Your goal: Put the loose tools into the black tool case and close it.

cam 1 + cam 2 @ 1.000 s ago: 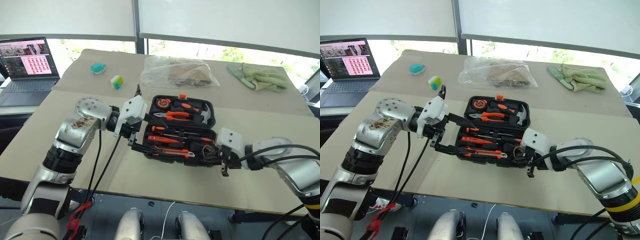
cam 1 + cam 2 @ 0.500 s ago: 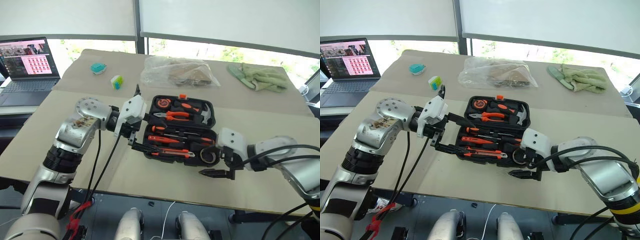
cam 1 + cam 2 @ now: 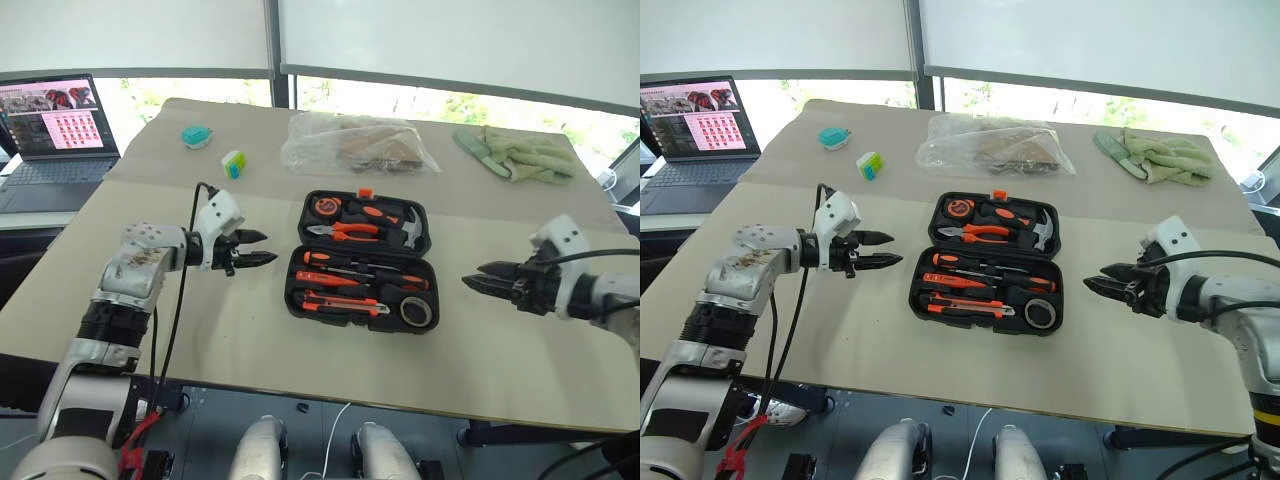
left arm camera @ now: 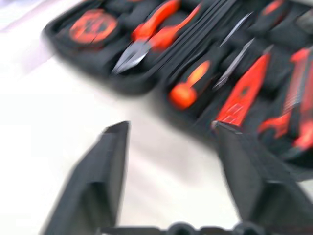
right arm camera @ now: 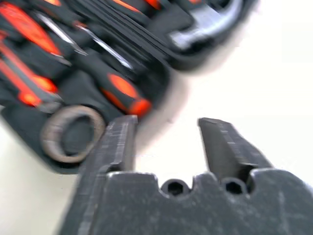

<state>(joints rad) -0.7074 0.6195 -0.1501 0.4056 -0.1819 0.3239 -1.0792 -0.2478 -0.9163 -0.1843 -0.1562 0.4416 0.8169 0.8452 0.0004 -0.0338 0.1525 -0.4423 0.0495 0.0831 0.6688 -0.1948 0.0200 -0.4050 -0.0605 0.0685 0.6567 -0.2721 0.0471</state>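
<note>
Left gripper (image 3: 262, 259) off the case's left side, level over the tabletop (image 3: 150, 300), tips toward the case, fingers (image 4: 105, 161) parted with nothing between them. Forearm reaching in from the left, wrist roughly level. Right gripper (image 3: 478, 278) off the case's right side, pointing back at it, fingers (image 5: 115, 142) likewise apart and empty; arm coming in low from the right edge. Both well clear of the black tool case (image 3: 362, 260). Case open flat near mid-tabletop, hinge running left to right, long axis the same way, orange latch (image 3: 365, 192) on the far edge. Far half: tape measure (image 3: 325, 206), pliers (image 3: 345, 231), hammer (image 3: 405, 228), handles lying along the case's length. Near half: screwdrivers (image 3: 335, 258) with shafts toward the right, utility knife (image 3: 345, 304) along the front edge, light grey tape roll (image 3: 416, 313) at the near right corner. No loose tools seen outside the case. No readable lettering on case or tools. Laptop (image 3: 55, 130) at far left, screen lit, text too small to read.
</note>
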